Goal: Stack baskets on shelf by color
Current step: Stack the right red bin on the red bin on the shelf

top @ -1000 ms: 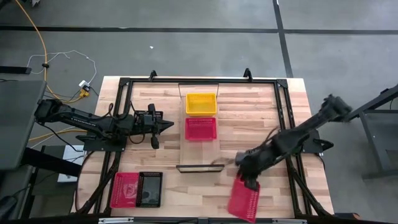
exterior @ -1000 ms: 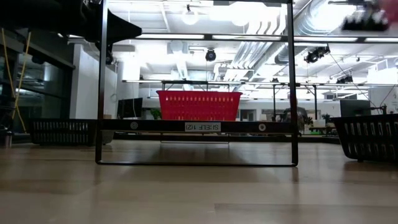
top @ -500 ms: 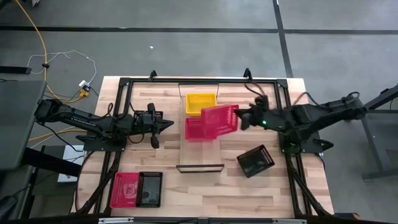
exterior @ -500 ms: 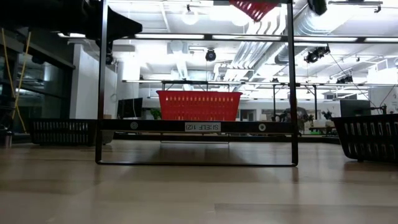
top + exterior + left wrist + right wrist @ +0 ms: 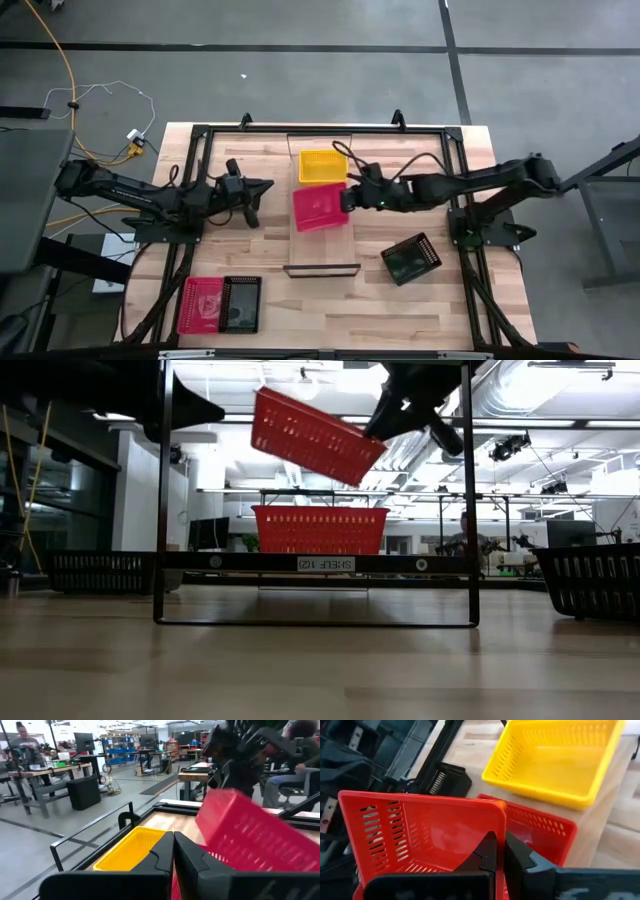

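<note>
Right tool (image 5: 347, 199) pinching rim of red basket (image 5: 320, 205), tilted above matching red basket (image 5: 320, 530) on shelf (image 5: 322, 268), evidently for colour-matched stacking. Left tool (image 5: 268, 185) pressed together, idle at left.

Glossy plastic mesh baskets (image 5: 555, 757); matt pale wooden shelf (image 5: 322, 245).

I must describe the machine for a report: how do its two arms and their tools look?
Both arms are dark, nearly black, built of slim jointed links with thin black cables looping along them. The left tool and the right tool each end in two flat, matte black fingers with angular tips. No markings are readable on them.
</note>
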Controlling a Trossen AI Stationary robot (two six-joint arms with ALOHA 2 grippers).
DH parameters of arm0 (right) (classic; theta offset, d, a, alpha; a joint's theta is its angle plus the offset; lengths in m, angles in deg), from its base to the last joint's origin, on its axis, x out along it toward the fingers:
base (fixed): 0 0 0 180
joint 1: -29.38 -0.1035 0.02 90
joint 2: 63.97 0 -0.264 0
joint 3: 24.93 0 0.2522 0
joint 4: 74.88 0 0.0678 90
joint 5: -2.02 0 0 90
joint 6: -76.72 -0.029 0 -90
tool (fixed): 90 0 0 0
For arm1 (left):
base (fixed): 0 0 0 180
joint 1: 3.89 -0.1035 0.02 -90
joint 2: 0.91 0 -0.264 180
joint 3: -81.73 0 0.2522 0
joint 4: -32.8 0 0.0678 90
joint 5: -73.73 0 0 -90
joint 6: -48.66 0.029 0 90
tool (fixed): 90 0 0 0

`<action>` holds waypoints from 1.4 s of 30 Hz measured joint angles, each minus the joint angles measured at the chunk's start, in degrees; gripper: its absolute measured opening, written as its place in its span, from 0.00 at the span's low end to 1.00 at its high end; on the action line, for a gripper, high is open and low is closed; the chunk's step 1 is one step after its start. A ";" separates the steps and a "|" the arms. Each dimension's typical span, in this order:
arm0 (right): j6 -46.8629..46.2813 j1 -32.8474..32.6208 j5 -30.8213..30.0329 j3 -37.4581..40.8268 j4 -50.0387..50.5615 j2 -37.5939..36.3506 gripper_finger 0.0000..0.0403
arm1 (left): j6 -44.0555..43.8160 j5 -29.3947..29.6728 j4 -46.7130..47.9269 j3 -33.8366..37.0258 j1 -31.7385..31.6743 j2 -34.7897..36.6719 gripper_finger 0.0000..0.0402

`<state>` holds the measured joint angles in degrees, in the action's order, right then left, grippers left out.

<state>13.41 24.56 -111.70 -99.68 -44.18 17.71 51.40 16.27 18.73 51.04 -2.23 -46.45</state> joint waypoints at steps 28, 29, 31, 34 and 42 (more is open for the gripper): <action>-8.71 -0.09 -2.51 -0.02 8.99 2.00 0.00 | 0.52 -0.17 1.48 0.00 2.15 2.42 0.00; -8.70 -0.09 -2.49 -0.02 9.16 2.00 0.01 | 0.52 -0.16 1.48 0.00 2.15 2.42 0.00; -8.70 -0.09 -2.47 -0.02 9.40 2.00 0.03 | 0.52 -0.17 1.48 0.00 2.15 2.42 0.00; -8.70 -0.09 -2.54 -0.02 9.38 2.00 0.09 | 0.52 -0.18 1.48 0.00 2.15 2.40 0.00; -8.22 -0.09 -2.48 -0.02 9.05 1.98 0.28 | 0.52 -0.20 1.48 0.00 2.15 2.40 0.00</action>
<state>5.19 24.48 -114.18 -99.71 -35.13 19.69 51.92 16.06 20.21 51.04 -0.08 -44.05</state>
